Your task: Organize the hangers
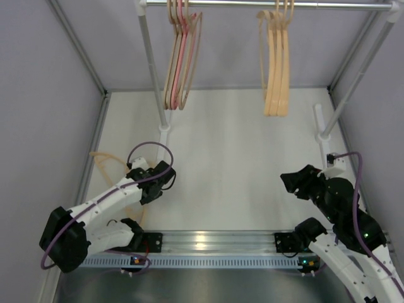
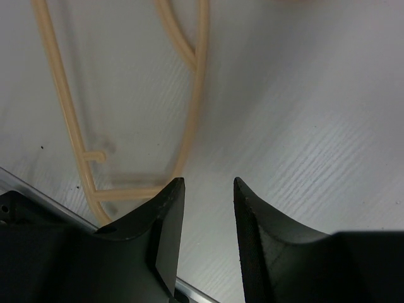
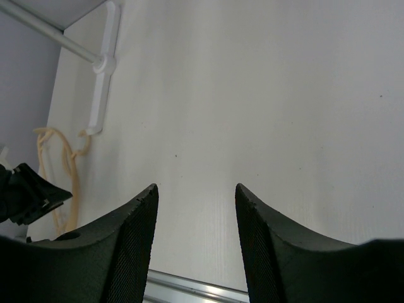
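Observation:
One beige hanger (image 1: 103,163) lies flat on the table at the left, partly under my left arm. In the left wrist view it (image 2: 196,95) lies just ahead and left of my open, empty left gripper (image 2: 208,183), whose left fingertip is near the hanger's lower bar. Several hangers (image 1: 182,60), beige with one pink, hang on the rail's left part. Peach-tan hangers (image 1: 276,66) hang on its right part. My right gripper (image 1: 289,183) is open and empty over bare table (image 3: 196,189). The lying hanger also shows far left in the right wrist view (image 3: 71,165).
The metal rail (image 1: 240,5) runs across the back on two poles (image 1: 153,69), (image 1: 360,76) with white feet (image 3: 101,95). Grey walls close in both sides. An aluminium rail (image 1: 214,240) carries the arm bases at the near edge.

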### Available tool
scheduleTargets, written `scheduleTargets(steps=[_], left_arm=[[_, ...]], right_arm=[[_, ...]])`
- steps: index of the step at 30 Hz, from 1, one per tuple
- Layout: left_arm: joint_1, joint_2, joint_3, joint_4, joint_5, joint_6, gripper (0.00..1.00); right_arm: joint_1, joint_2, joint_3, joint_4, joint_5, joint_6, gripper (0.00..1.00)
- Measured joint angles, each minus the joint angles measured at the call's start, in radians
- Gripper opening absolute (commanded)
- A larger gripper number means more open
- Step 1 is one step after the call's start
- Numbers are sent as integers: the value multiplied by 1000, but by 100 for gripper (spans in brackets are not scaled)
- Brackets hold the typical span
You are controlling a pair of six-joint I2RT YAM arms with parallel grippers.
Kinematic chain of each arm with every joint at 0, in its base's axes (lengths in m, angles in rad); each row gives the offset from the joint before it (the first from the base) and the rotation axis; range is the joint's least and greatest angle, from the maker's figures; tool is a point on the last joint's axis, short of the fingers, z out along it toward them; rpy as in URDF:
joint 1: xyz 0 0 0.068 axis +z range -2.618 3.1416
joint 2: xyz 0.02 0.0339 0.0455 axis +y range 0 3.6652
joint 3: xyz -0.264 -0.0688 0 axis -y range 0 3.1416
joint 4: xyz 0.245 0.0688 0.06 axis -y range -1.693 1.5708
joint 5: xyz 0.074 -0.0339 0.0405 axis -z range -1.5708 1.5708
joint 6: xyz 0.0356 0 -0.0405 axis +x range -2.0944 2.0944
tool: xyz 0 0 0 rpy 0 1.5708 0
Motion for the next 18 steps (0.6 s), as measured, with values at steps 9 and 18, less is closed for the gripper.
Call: scheduleTargets(steps=[9, 18], left_arm=[[122, 31, -35, 72, 61, 16, 43], [229, 43, -78, 140, 107, 64, 43]], right_arm=[[0, -21, -51, 47, -49, 0, 50], [0, -37, -65, 63, -57, 0, 51]])
